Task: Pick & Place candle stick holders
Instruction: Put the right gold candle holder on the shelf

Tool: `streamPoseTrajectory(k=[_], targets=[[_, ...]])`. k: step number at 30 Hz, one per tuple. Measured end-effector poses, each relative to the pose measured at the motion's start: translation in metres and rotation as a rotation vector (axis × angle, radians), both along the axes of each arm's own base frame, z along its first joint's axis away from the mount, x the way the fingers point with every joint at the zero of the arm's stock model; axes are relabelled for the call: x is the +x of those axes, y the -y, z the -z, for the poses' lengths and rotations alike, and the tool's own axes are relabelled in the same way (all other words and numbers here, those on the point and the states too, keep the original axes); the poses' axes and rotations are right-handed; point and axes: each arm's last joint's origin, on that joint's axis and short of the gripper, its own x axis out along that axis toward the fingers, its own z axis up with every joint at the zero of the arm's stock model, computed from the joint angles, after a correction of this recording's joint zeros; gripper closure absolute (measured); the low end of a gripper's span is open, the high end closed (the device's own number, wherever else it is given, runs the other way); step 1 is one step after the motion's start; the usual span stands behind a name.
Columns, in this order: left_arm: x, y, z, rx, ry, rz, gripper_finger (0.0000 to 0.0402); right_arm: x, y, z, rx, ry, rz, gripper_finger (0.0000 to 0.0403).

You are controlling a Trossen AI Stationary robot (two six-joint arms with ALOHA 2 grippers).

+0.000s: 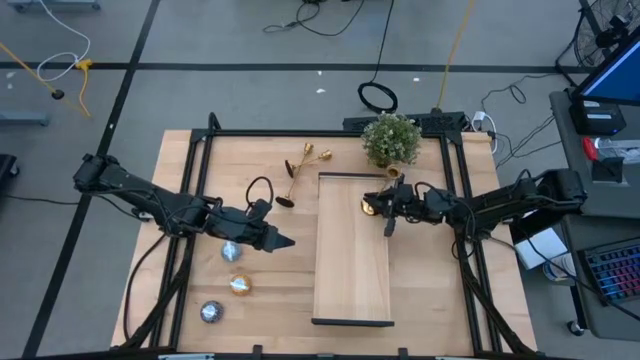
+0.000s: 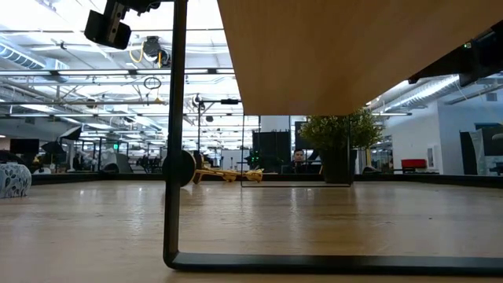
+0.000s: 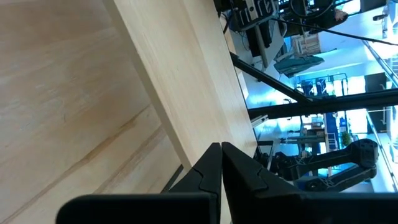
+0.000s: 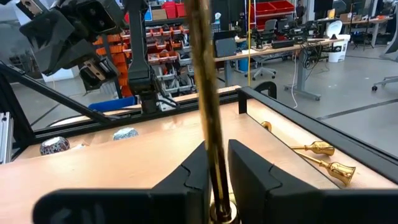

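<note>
Nearest the lens in the right wrist view, a slim gold stem is running straight up between the two dark fingers of the right pincer (image 4: 216, 177), which is clenching on one candle stick holder (image 4: 208, 93); the grip sits low on the stem, just above the base, probably so the piece stays upright and can be set down squarely. From above, that right pincer (image 1: 390, 203) is reaching over the far right part of the raised wooden board (image 1: 352, 270), a long plank on a black frame lying down the middle of the counter (image 1: 180, 170), and the held holder (image 1: 376, 205) is showing gold on either side of the pincer at the board's edge; whether its base is touching the wood I cannot tell. The green potted plant (image 1: 391, 138) is standing just beyond it, near the far edge. The other two candle stick holders (image 1: 305, 163) are lying on their sides near the far edge, left of the board, touching or nearly so, stems slanting toward the middle, presumably waiting their turn. They are looking shiny, thin-stemmed, with small cups and round flat bases. The left pincer (image 1: 280, 240) is waiting left of the board with its fingers pressed together on nothing. Three rounded mosaic tealight cups (image 1: 238, 284) are sitting toward the near left corner, well apart from the holders.
</note>
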Motion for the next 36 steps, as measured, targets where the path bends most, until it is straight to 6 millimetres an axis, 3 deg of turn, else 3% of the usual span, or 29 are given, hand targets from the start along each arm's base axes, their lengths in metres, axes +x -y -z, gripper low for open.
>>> streamPoseTrajectory(k=[12,16,21,26,36], targets=[[0.000,0.000,0.000,-0.002,0.000,-0.001,0.0389,0.000,0.000,-0.001,0.083,0.037,0.001,0.0318],[0.000,0.000,0.000,-0.003,-0.001,-0.002,0.0384,0.000,0.000,-0.002,0.192,0.067,0.011,0.0294],[0.000,0.000,0.000,0.000,0.000,0.000,0.0398,0.000,0.001,-0.003,0.192,0.080,0.027,0.0258],[0.000,0.000,0.000,0.000,0.000,-0.001,0.0385,-0.001,0.001,-0.008,0.243,0.145,0.017,0.0227],[0.000,0.000,0.000,0.003,0.000,0.001,0.0392,-0.001,0.001,-0.012,0.330,0.215,0.000,0.0192]])
